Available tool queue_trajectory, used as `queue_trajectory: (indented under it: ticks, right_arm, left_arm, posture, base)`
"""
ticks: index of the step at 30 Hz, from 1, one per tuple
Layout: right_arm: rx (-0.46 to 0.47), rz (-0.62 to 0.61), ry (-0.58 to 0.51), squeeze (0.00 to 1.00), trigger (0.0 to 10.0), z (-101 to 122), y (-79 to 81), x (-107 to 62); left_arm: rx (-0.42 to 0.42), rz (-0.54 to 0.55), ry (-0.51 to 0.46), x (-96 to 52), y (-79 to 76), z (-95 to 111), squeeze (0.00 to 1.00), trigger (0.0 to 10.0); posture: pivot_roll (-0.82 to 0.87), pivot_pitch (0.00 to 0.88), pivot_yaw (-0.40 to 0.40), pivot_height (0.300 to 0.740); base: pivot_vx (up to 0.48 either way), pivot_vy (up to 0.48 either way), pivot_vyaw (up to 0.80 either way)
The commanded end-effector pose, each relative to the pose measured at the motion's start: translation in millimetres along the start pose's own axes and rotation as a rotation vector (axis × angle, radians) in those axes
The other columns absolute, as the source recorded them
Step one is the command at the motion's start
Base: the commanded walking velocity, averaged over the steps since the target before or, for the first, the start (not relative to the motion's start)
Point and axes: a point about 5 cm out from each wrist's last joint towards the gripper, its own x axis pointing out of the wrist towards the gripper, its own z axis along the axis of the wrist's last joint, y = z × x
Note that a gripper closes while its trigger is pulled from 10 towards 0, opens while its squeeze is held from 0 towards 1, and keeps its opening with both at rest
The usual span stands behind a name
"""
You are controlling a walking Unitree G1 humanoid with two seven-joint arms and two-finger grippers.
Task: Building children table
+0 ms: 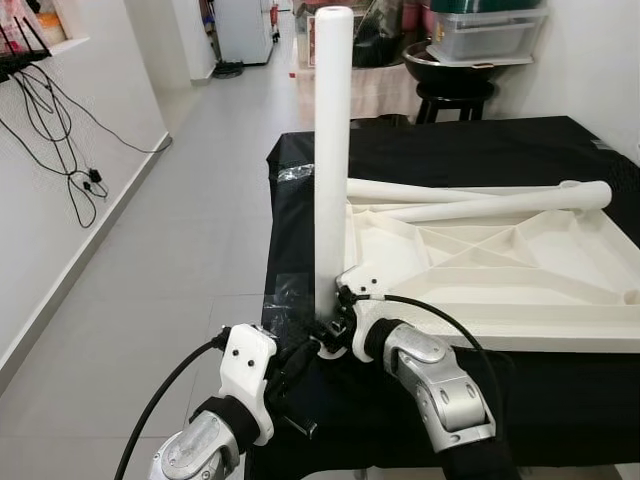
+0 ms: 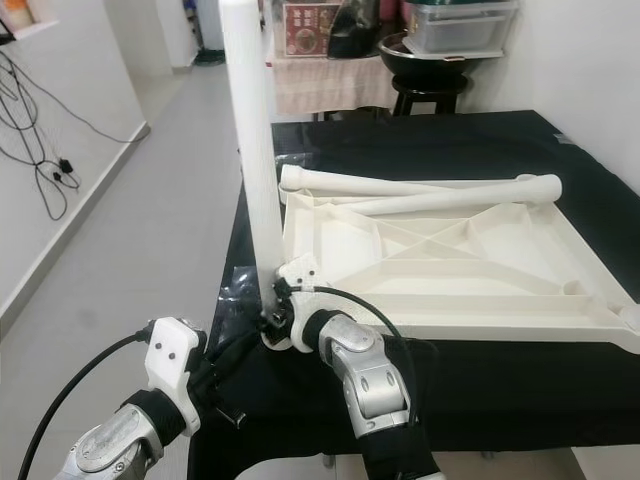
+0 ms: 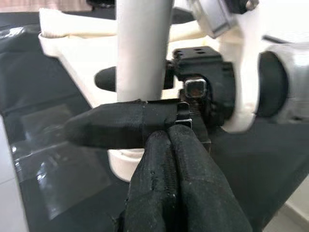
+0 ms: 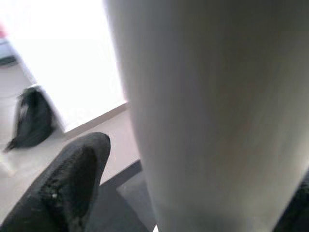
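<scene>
At the near-left corner of the upturned white plastic tabletop (image 1: pixel 560 300), a long white plastic table leg (image 1: pixel 332 150) stands upright, its long axis vertical and its foot at the corner socket. We reach for it low down with our right gripper (image 1: pixel 330 322), whose black fingers (image 3: pixel 108 79) are still open around the tube from the tabletop side. Our left gripper (image 3: pixel 178 145) hovers just beside it above the table, its two padded fingers pressed together against the base of the leg with nothing between them. We judge the coming move to turn on keeping that axis plumb over the socket; the right arm is the nearer and reaches for the leg. Two more white legs (image 1: pixel 500 203) lie flat across the far rim of the tabletop, all on a black cloth-covered table (image 1: pixel 450 150).
</scene>
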Motion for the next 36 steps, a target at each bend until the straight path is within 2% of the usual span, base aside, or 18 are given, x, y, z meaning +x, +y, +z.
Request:
queue_trajectory:
  ticks: [1,2,3,4,6,8,13,14,16,17,21,27,29,32,33,34,35,36]
  right_arm:
    - [-0.058,0.272,-0.068,0.0,10.0,16.8,14.9,7.2]
    - [-0.058,0.272,-0.068,0.0,10.0,16.8,14.9,7.2]
    - [-0.087,0.34,-0.063,0.0,10.0,19.2,11.0,5.6]
    - [-0.087,0.34,-0.063,0.0,10.0,19.2,11.0,5.6]
    - [-0.125,0.43,-0.041,0.0,10.0,22.0,2.0,4.8]
    - [-0.125,0.43,-0.041,0.0,10.0,22.0,2.0,4.8]
    - [-0.108,0.499,-0.008,0.0,10.0,27.6,-14.5,12.2]
    - [-0.091,0.504,-0.002,0.0,7.9,28.3,-18.6,14.7]
    - [-0.091,0.504,-0.002,0.0,7.9,28.3,-18.6,14.7]
    - [-0.071,0.501,0.001,0.0,0.0,28.0,-22.4,16.3]
    - [-0.046,0.484,0.005,0.0,0.0,23.2,-31.6,13.1]
    - [-0.051,0.466,-0.007,0.0,0.0,19.1,-35.0,4.7]
    - [-0.068,0.353,0.037,0.0,0.0,5.4,-34.4,-4.0]
    - [-0.076,0.298,0.061,0.0,0.0,-0.8,-33.4,-6.3]
    - [-0.016,0.033,0.055,0.0,0.0,-13.1,-23.7,0.4]
    - [-0.016,0.033,0.055,0.0,0.0,-13.1,-23.7,0.4]
    - [0.08,-0.091,0.091,0.0,0.0,-25.8,-1.2,-0.5]
    - [0.08,-0.091,0.091,0.0,0.0,-25.8,-1.2,-0.5]
  left_arm:
    - [-0.003,0.019,0.038,-0.5,2.9,-7.0,0.0,10.0]
    - [-0.003,0.019,0.038,-0.5,2.9,-7.0,0.0,10.0]
    - [-0.002,0.018,0.038,-0.5,2.6,-7.1,0.0,10.0]
    - [-0.002,0.018,0.038,-0.5,2.6,-7.1,0.0,10.0]
    - [-0.001,0.02,0.039,-0.8,2.0,-7.3,0.0,10.0]
    - [-0.001,0.02,0.039,-0.8,2.0,-7.3,0.0,10.0]
    - [-0.002,0.03,0.04,-2.5,0.1,-7.8,0.0,10.0]
    - [-0.003,0.031,0.04,-2.8,-0.7,-8.0,0.0,10.0]
    - [-0.003,0.031,0.04,-2.8,-0.7,-8.0,0.0,10.0]
    - [-0.003,0.031,0.041,-3.1,-1.5,-8.3,0.0,10.0]
    - [-0.007,0.028,0.042,-3.4,-3.0,-8.9,0.0,10.0]
    - [-0.011,0.025,0.042,-3.5,-3.2,-9.0,0.0,10.0]
    - [-0.013,0.024,0.043,-4.2,-3.0,-8.9,0.0,10.0]
    - [-0.013,0.025,0.043,-4.7,-2.7,-8.8,0.0,10.0]
    - [-0.013,0.026,0.044,-5.9,-1.8,-8.8,0.0,10.0]
    - [-0.013,0.026,0.044,-5.9,-1.8,-8.8,0.0,10.0]
    - [-0.014,0.025,0.046,-6.5,-0.7,-8.7,0.0,10.0]
    - [-0.014,0.025,0.046,-6.5,-0.7,-8.7,0.0,10.0]
  posture:
    - [0.02,0.028,0.011,0.74]
    - [0.02,0.028,0.011,0.74]
    - [0.03,0.027,0.009,0.74]
    - [0.03,0.027,0.009,0.74]
    - [0.04,0.029,0.004,0.74]
    - [0.04,0.029,0.004,0.74]
    - [0.05,0.034,-0.004,0.74]
    - [0.06,0.035,-0.005,0.74]
    - [0.06,0.035,-0.005,0.74]
    - [0.06,0.035,-0.006,0.74]
    - [0.05,0.038,-0.005,0.74]
    - [0.04,0.039,-0.005,0.74]
    - [0.04,0.043,-0.007,0.74]
    - [0.03,0.044,-0.01,0.74]
    - [0.02,0.047,-0.005,0.74]
    - [0.02,0.047,-0.005,0.74]
    - [0.02,0.054,0.001,0.74]
    - [0.02,0.054,0.001,0.74]
  base:
    - [0.0,0.0,0.0]
    - [0.0,0.0,0.0]
    - [0.0,0.0,0.0]
    - [0.0,0.0,0.0]
    - [0.0,0.0,0.0]
    - [0.0,0.0,0.0]
    - [0.0,0.0,0.0]
    - [0.0,0.0,0.0]
    - [0.0,0.0,0.0]
    - [0.0,0.0,0.0]
    - [0.0,0.0,0.0]
    - [0.0,0.0,0.0]
    - [0.0,0.0,0.0]
    - [0.0,0.0,0.0]
    - [0.0,0.0,0.0]
    - [0.0,0.0,0.0]
    - [0.0,0.0,0.0]
    - [0.0,0.0,0.0]
